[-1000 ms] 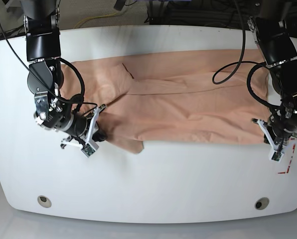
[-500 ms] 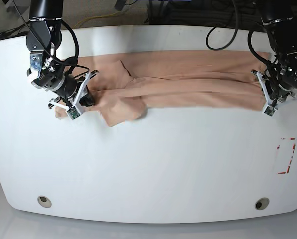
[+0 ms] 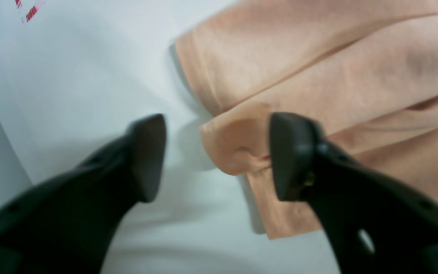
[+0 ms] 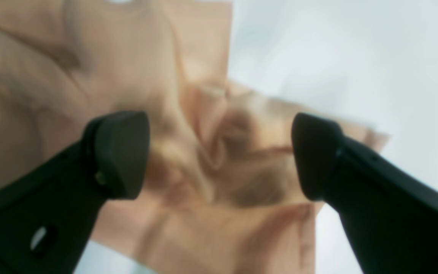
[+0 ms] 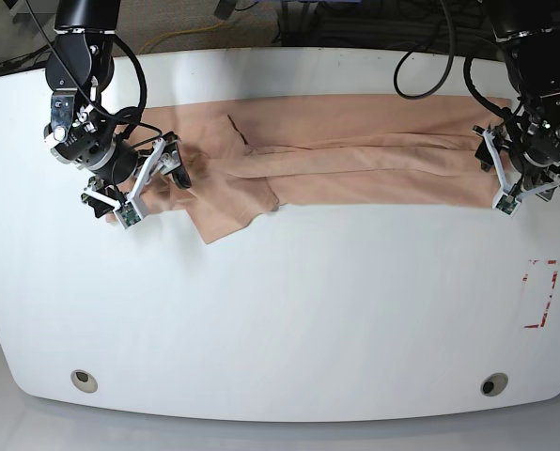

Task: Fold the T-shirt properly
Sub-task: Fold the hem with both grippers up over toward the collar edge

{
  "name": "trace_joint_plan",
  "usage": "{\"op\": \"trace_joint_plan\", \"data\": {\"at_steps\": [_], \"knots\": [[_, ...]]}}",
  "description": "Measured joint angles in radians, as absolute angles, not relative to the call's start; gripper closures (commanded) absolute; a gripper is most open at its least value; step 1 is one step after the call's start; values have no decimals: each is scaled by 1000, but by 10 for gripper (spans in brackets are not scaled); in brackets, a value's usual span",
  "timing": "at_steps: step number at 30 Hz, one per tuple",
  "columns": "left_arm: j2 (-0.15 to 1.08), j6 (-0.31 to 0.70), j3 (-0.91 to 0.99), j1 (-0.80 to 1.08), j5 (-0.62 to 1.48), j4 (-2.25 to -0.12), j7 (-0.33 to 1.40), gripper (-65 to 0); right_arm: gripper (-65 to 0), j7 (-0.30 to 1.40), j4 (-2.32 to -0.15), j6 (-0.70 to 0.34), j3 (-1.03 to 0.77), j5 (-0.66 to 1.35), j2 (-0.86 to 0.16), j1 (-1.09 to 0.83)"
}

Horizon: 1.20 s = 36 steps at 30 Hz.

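Here the T-shirt point(image 5: 336, 160) lies folded into a long band across the far half of the white table point(image 5: 289, 319), stretched between the two grippers. The left gripper point(image 3: 211, 152) has its jaws standing apart over the band's end: a bunched corner of the peach cloth sits in the gap, up against the right-hand finger point(image 3: 291, 152), while the other finger is over bare tabletop, clear of the fabric. The right gripper point(image 4: 219, 152) is spread wide too, poised above a rumpled, blurred mound of cloth that fills the space beneath and between its fingers; neither finger pinches it. Beyond the left gripper, near the table's edge, is a red dashed mark point(image 5: 540, 293).
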<state>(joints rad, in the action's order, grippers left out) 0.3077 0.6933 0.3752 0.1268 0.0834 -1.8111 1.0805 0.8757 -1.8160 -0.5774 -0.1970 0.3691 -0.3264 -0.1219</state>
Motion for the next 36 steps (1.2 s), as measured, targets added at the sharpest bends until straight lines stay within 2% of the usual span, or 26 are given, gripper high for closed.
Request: {"op": "trace_joint_plan", "data": {"at_steps": [6,15,23,30,36], "knots": [[308,693,375,107,83,-1810,1081,-386,-561,868,-1787,-586,-177,372,-303,-4],[307,694,373,102,82,-1809,1082,-386,-561,874,-1451,-576,-64,368,-299,200],[306,694,373,105,83,-1807,1081,-386,-558,827,-1235,-580,-64,364,-265,260],[306,694,373,105,83,-1807,1080,-386,-425,796,-1174,-577,-66,363,-236,268],[307,694,373,105,83,-1807,1081,-386,-400,771,-1145,-583,-66,374,-199,270]]}}
